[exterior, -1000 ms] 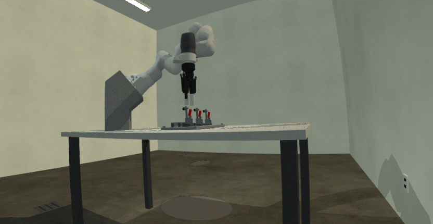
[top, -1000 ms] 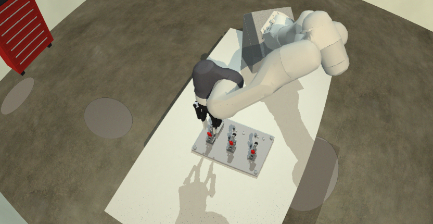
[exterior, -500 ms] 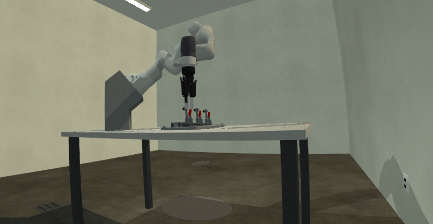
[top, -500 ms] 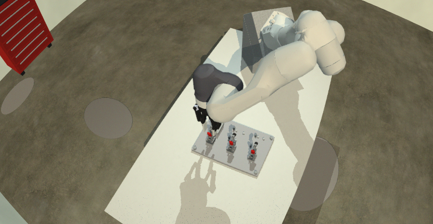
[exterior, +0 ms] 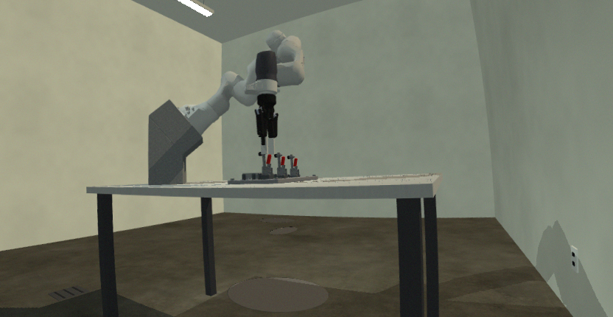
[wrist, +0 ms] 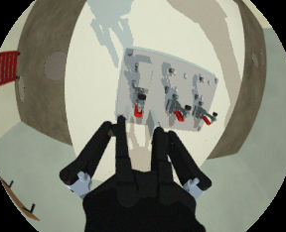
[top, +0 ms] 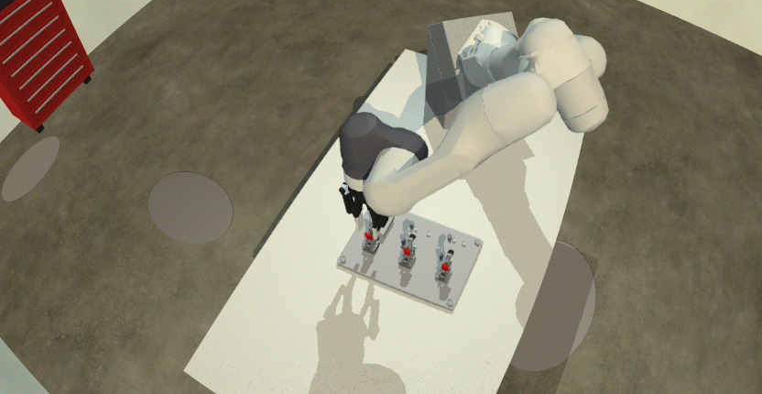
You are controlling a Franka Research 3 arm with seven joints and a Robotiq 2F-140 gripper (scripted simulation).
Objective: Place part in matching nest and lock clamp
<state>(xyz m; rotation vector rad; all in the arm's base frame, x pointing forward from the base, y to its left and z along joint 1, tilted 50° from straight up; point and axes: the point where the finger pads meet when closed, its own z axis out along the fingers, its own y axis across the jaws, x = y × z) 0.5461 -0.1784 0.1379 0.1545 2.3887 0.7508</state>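
The grey fixture plate carries three nests with red-handled clamps. A flat grey part lies in the left nest; its contact with the pads and blocks is too small to judge. The left clamp's red handle and its bar stand up, so this clamp is open. My gripper points down at the left clamp, with its fingers partly apart and nothing held between them. The fingertips are close to the upper part of that clamp; contact cannot be told.
The middle clamp's handle and the right clamp's handle stand up beside the left clamp, their bars raised. The arm's grey pedestal stands at the table's far end.
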